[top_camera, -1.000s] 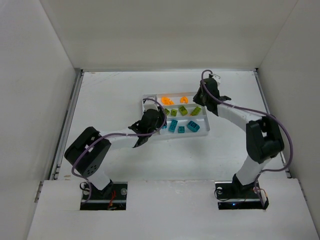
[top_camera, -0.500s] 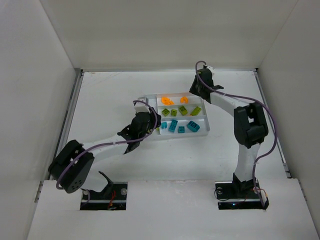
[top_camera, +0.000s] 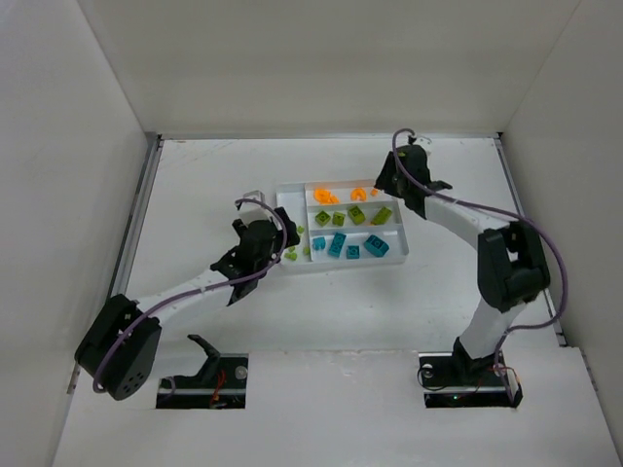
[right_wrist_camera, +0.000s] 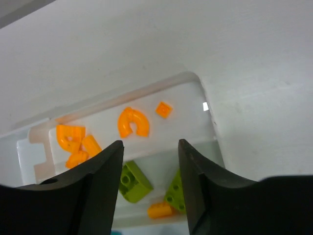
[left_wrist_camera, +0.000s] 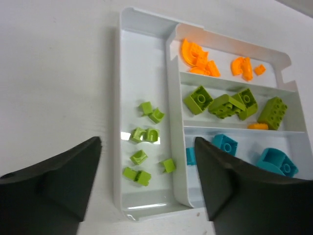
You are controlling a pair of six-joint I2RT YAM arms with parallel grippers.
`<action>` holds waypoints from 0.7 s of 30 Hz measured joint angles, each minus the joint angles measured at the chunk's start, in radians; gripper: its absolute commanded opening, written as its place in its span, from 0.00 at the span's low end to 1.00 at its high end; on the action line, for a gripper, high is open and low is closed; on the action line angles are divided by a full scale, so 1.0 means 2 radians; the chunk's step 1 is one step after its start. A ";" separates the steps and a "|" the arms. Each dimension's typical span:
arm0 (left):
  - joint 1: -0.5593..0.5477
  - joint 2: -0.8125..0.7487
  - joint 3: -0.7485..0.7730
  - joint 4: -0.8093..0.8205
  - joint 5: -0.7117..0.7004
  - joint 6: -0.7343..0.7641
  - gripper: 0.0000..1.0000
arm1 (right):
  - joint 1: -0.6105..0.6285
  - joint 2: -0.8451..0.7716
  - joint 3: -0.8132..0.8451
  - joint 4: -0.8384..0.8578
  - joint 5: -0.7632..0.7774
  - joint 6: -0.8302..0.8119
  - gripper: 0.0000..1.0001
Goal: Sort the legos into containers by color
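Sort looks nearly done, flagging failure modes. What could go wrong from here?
1. One orange brick lies in the green section, right beside a green brick; a pick there may drag or grab the green one too.
2. The small lime pieces in the narrow section sit in close pairs, so the open left tool could lift two or flick one out.

The tray (top_camera: 289, 202) lies on the surface (top_camera: 214, 185) at the centre of the overhead frame. Its narrow section runs along the left end and holds a scatter of legos (left_wrist_camera: 142, 134). Three long sections lie right of it, stacked top to bottom, each holding more. The left end effector (top_camera: 261, 241) hangs just left of the tray, and the right end effector (top_camera: 404, 180) is at its upper right corner.
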 measured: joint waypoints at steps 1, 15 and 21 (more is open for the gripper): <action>0.000 -0.007 0.000 -0.009 -0.006 0.001 1.00 | 0.000 -0.026 -0.029 0.015 0.007 -0.001 0.60; 0.061 -0.100 0.000 -0.135 -0.078 -0.025 1.00 | 0.055 -0.340 -0.324 0.080 0.132 -0.003 1.00; 0.089 -0.149 -0.003 -0.185 -0.085 -0.040 1.00 | 0.091 -0.417 -0.378 0.099 0.178 0.006 1.00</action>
